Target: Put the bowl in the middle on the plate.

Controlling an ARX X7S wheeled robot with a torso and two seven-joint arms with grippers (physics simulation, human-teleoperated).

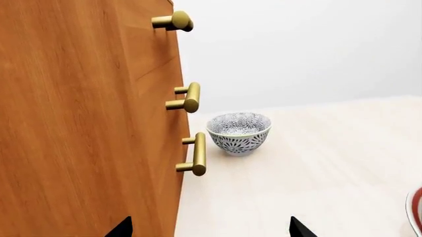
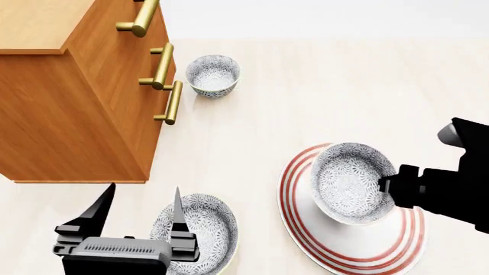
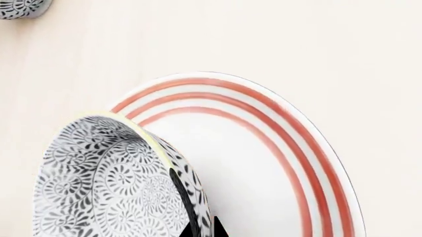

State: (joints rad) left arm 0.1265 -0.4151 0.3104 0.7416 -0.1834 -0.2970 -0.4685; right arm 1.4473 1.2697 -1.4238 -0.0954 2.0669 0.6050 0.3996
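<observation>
The speckled bowl hangs tilted over the red-ringed plate, above its far part. My right gripper is shut on the bowl's rim. In the right wrist view the bowl fills the foreground, its rim pinched in the right gripper, with the plate behind it. Whether the bowl touches the plate does not show. My left gripper stands open and holds nothing, above the near left of the table. The left gripper shows only its two dark tips, wide apart.
A wooden dresser with brass handles stands at the left. A second speckled bowl sits by its handles, also in the left wrist view as the far bowl. A third bowl lies beside the left gripper.
</observation>
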